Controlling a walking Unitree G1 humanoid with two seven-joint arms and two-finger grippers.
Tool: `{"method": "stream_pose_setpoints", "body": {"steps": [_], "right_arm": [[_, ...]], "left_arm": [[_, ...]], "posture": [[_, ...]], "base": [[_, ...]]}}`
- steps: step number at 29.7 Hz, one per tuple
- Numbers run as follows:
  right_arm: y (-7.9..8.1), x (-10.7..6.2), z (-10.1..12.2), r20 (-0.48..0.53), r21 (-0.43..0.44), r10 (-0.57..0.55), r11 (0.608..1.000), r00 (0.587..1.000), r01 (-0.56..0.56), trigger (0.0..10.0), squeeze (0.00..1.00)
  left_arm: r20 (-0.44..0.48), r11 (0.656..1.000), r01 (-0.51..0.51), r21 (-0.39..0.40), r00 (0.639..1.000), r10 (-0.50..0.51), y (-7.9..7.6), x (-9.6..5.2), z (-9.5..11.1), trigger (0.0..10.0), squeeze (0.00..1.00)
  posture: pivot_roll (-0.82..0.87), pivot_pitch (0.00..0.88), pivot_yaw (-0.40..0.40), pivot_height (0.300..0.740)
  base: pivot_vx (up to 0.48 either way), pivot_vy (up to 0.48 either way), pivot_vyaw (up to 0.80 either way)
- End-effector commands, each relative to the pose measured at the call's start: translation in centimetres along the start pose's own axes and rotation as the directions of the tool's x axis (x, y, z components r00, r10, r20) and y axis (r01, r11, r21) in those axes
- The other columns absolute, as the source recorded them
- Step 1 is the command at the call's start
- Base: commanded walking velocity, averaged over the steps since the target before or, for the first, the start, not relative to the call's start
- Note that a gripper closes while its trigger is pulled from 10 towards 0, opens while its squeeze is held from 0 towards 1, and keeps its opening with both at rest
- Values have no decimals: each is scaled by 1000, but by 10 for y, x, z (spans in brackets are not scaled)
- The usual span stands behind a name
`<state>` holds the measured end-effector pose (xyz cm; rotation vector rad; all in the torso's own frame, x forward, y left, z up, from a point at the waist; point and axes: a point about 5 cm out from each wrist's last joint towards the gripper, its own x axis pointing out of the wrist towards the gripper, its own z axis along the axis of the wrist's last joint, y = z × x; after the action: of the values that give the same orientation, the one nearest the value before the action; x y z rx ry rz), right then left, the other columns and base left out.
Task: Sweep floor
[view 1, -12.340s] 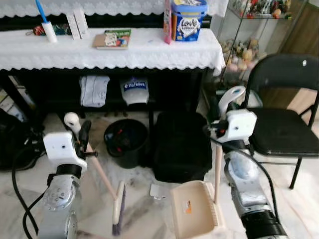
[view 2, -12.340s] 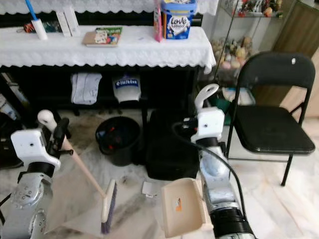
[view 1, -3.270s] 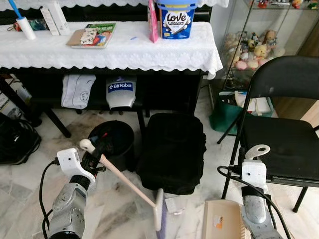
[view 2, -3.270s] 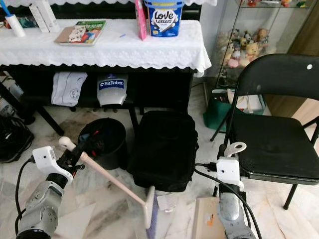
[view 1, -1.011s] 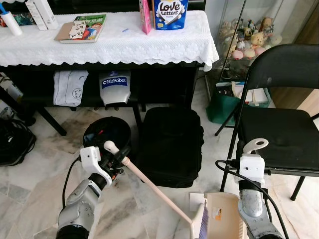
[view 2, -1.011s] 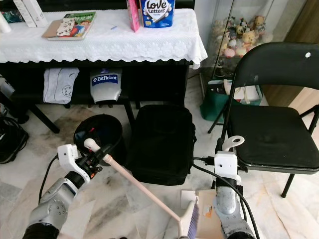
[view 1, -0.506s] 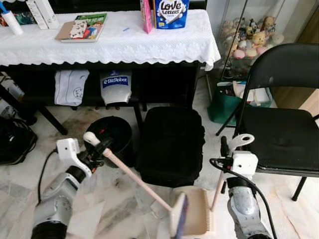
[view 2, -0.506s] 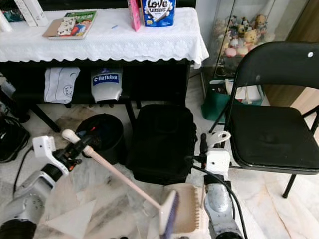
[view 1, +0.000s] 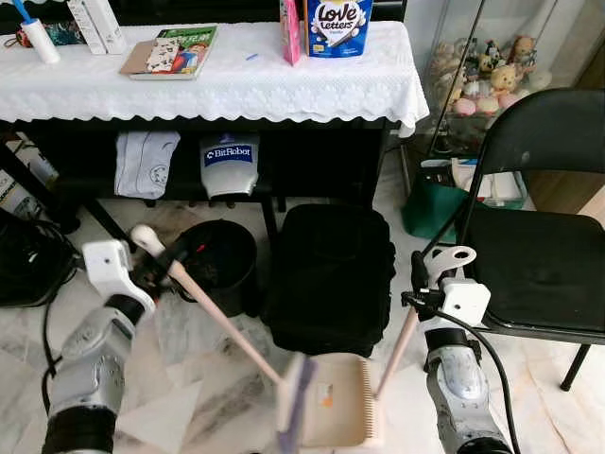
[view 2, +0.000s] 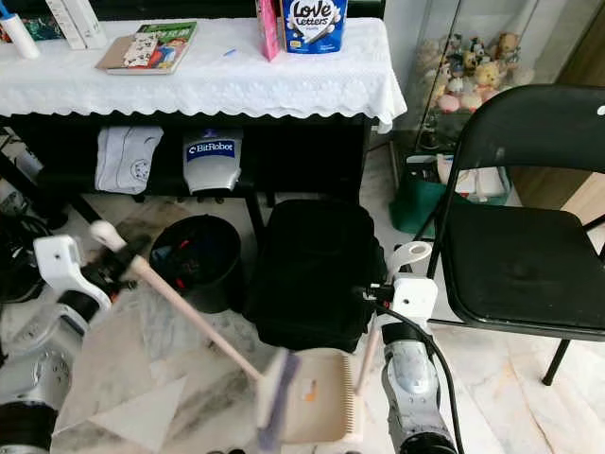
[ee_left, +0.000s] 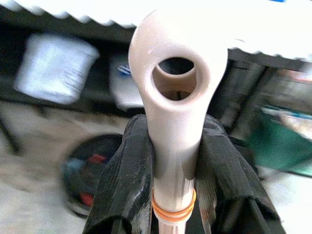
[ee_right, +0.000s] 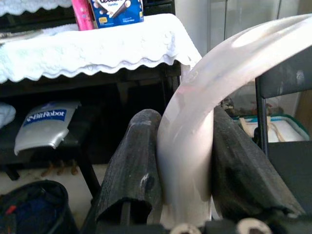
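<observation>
Marble floor (view 1: 217,397); blurred broom (view 1: 213,320) in left gripper (ee_left: 175,161), dustpan (view 1: 336,411) in right gripper (ee_right: 183,161).

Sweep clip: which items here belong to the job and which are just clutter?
In use: broom in left gripper; dustpan in right gripper.

Lying about: black bag, bin, folding chair, book and snack box on the table.
</observation>
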<state>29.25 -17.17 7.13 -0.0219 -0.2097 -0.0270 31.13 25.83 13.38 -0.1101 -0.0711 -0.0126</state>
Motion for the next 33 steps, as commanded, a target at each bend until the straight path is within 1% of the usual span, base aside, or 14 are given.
{"method": "stream_pose_setpoints", "body": {"steps": [1,2,4,9,10,11,12,13,15,22,25,30,32,33], "right_arm": [[-1,9,14,70,16,-3,1000,998,2,10000,0],[-1,9,14,70,16,-3,1000,998,2,10000,0],[-1,10,15,71,21,1,1000,998,-2,10000,0],[0,13,17,79,32,5,999,997,-7,10000,0],[0,14,18,81,38,5,999,997,-8,10000,0],[0,14,18,81,38,5,999,997,-8,10000,0],[0,16,20,86,70,-3,998,996,-3,10000,0],[0,18,23,93,94,-6,996,996,-3,10000,0],[1,21,29,115,134,-6,991,993,-9,10000,0],[1,24,38,146,176,-6,984,989,-20,10000,0],[0,26,43,159,214,-14,977,987,-20,10000,0],[0,25,45,159,212,-6,977,987,-28,10000,0],[-1,25,45,154,200,-6,979,988,-25,10000,0],[-2,24,44,147,185,-6,982,989,-21,10000,0]], "left_arm": [[94,989,-103,111,991,92,15,-3,22,10000,0],[94,989,-103,111,991,92,15,-3,22,10000,0],[146,981,-117,154,985,95,13,-3,32,10000,0],[195,965,-158,209,974,117,13,-4,38,10000,0],[214,952,-185,242,968,134,14,-5,40,10000,0],[214,952,-185,242,968,134,14,-5,40,10000,0],[232,930,-221,292,960,156,14,-5,42,10000,0],[242,920,-239,310,956,167,14,-6,42,10000,0],[248,914,-249,320,953,173,11,-6,41,10000,0],[238,908,-249,337,956,173,5,-6,34,10000,0],[226,889,-273,368,954,199,2,-7,29,10000,0],[210,906,-242,348,962,177,-5,-9,23,10000,0],[202,937,-225,267,964,174,-7,-8,21,10000,0],[192,944,-215,248,967,170,-7,-8,20,10000,0]], "posture": [[-8,92,94,740],[-8,92,94,740],[-3,88,94,740],[-3,88,94,740],[-1,82,91,740],[-1,82,91,740],[-1,82,91,740],[0,79,90,740],[-4,78,91,740],[-10,76,89,740],[-11,73,89,740],[-20,72,88,740],[-22,70,85,740],[-24,70,84,740]], "base": [[0,0,0],[0,0,0],[0,0,0],[0,0,0],[0,0,0],[0,0,0],[0,0,0],[0,0,0],[0,0,0],[0,0,0],[0,0,0],[0,0,0],[0,0,0],[0,0,0]]}}
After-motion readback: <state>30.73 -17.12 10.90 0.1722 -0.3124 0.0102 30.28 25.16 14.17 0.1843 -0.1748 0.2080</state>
